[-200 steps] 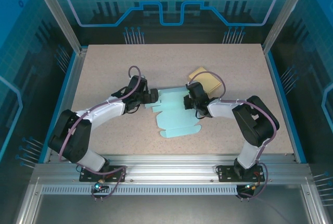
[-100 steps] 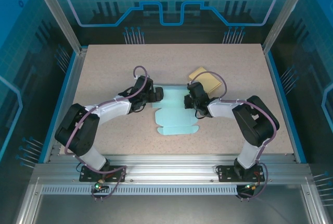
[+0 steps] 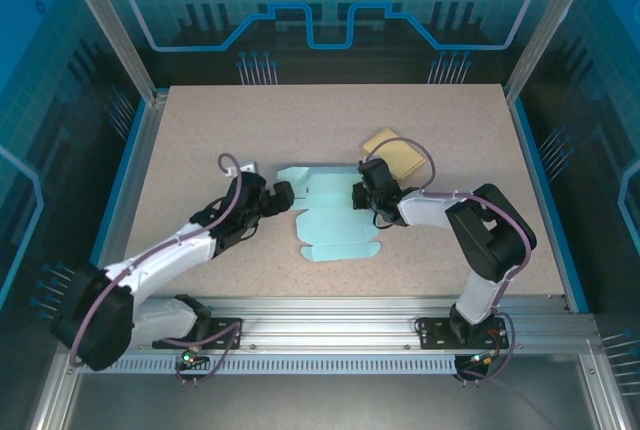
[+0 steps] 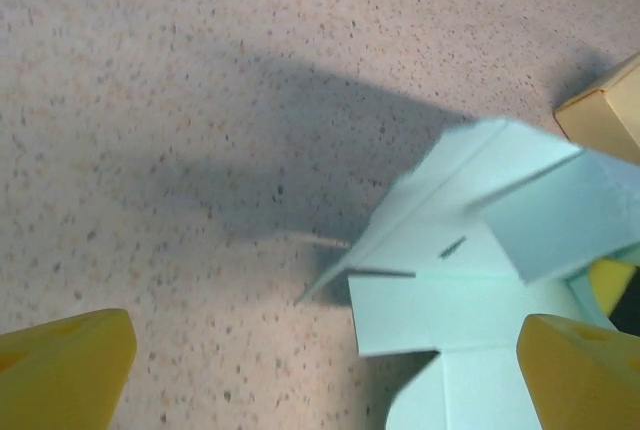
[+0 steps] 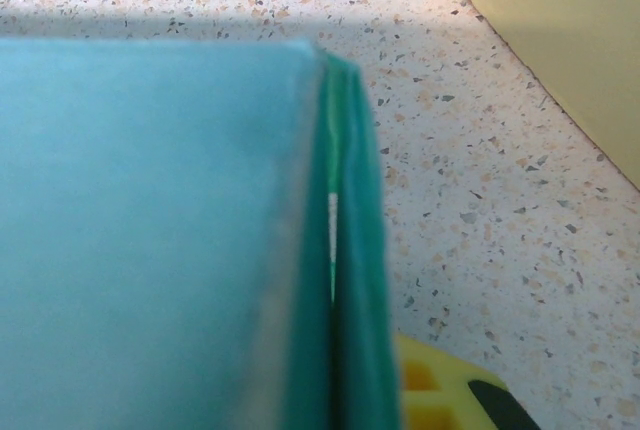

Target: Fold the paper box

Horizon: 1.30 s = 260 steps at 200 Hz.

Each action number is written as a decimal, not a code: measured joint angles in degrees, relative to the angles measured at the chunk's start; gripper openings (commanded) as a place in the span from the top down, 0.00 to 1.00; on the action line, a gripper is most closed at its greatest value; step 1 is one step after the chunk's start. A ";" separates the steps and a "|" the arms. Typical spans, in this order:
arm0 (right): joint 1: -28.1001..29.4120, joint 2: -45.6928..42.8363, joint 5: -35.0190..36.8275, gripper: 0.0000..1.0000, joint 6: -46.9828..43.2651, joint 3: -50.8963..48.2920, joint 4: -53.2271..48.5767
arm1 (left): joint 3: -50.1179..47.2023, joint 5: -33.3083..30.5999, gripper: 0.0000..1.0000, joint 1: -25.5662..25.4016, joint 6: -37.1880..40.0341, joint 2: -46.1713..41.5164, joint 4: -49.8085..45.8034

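At the table's centre the paper box lies mostly flat, its long axis running 12 to 6. Your right gripper sits at its 2 o'clock edge, jaws pinched together on a side panel. Through the right wrist camera you can see that panel stood on edge against a second layer, with one yellow fingertip just below it.

Your left gripper hovers at the 10 o'clock side, jaws spread wide and holding nothing. Its fingers frame the corner flaps, which lift off the table there and throw a shadow. A yellow box rests at 1 o'clock from the paper box, near but apart.

By my reading you are early in the fold. One side wall is raised and pinned, and a flap or two toward 12 is cocked up. The panel toward 6 lies flat, and nothing looks locked together. From here you would need to raise the opposite wall, bring up the ends, tuck the flaps and close it.
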 measured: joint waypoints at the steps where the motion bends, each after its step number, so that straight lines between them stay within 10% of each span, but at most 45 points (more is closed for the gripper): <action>1: 0.00 0.00 0.00 1.00 0.00 0.00 -0.02 | -0.22 0.07 0.02 0.00 -0.07 -0.15 0.07; 109: 0.31 -0.04 0.04 1.00 0.00 -0.04 -0.02 | -5.22 12.50 0.05 -4.33 -8.79 12.39 18.03; 260: 0.81 -0.07 0.04 1.00 0.42 -0.28 0.35 | 2.40 14.21 0.23 -4.55 -2.67 23.82 31.91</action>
